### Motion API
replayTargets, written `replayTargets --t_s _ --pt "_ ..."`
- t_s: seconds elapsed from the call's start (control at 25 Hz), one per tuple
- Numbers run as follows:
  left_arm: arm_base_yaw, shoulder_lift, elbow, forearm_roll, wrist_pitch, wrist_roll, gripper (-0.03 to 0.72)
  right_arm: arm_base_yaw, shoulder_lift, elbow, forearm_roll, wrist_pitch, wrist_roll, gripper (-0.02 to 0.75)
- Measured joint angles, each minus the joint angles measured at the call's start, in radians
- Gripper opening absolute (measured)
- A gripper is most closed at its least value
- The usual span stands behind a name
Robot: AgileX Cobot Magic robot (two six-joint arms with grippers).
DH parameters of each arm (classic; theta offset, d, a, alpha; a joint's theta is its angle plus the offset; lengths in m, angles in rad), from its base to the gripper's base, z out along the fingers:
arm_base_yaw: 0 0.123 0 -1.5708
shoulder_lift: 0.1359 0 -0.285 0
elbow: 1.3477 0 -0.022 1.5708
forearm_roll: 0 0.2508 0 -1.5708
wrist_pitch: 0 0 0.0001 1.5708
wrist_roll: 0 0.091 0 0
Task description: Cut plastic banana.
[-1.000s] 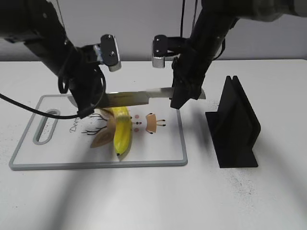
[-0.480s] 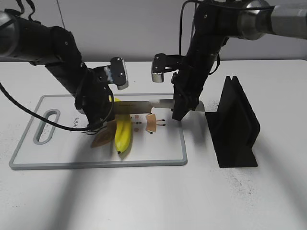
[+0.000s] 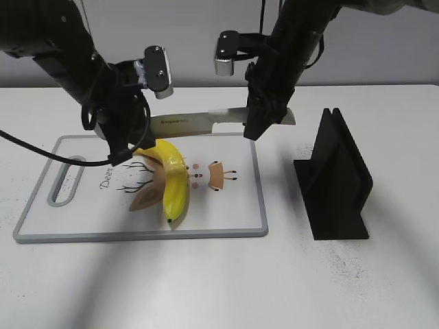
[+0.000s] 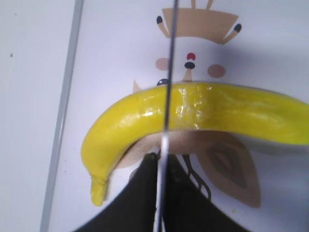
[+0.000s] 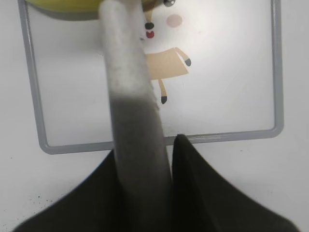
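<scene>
Right claw (image 3: 264,123): pressed onto the knife (image 3: 199,123) at its handle end. Left claw (image 3: 127,133): pinching the blade's far end. Knife: held level between both claws, clear above the fruit, edge crossing it near mid-length in the left wrist view. Plastic banana (image 3: 173,179): lies whole on the cutting board (image 3: 41,229), over the printed deer. Judged light, stiff, glossy, likely to roll or slide; best pressed squarely from above. Knife stand (image 3: 336,181): on the bench (image 3: 219,288), right of the board.
</scene>
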Motion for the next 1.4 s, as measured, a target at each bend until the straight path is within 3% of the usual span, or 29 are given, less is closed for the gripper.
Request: replayTargets --t_s 0.64,0.76,0.88,1.0,1.12,1.4 --pt "0.001 -0.155 0.000 0.011 0.080 -0.013 0.017 0.003 -0.103 0.000 0.014 0.002 0.003 0.217" --pt "0.003 -0.155 0.000 0.019 0.093 -0.013 0.140 0.002 -0.103 0.000 -0.004 0.002 0.011 0.217" --pt "0.003 -0.156 0.000 0.015 0.101 -0.013 0.399 0.001 -0.103 0.000 -0.011 0.001 0.022 0.209" --pt "0.003 -0.164 0.001 0.009 0.102 -0.014 0.609 0.001 -0.103 0.000 -0.012 0.001 0.029 0.200" --pt "0.003 -0.203 0.000 0.009 0.101 -0.015 0.663 -0.001 -0.103 0.000 -0.015 0.001 0.035 0.192" --pt "0.003 -0.342 -0.059 0.005 0.112 -0.036 0.648 -0.009 -0.106 0.000 -0.049 -0.008 0.072 0.160"
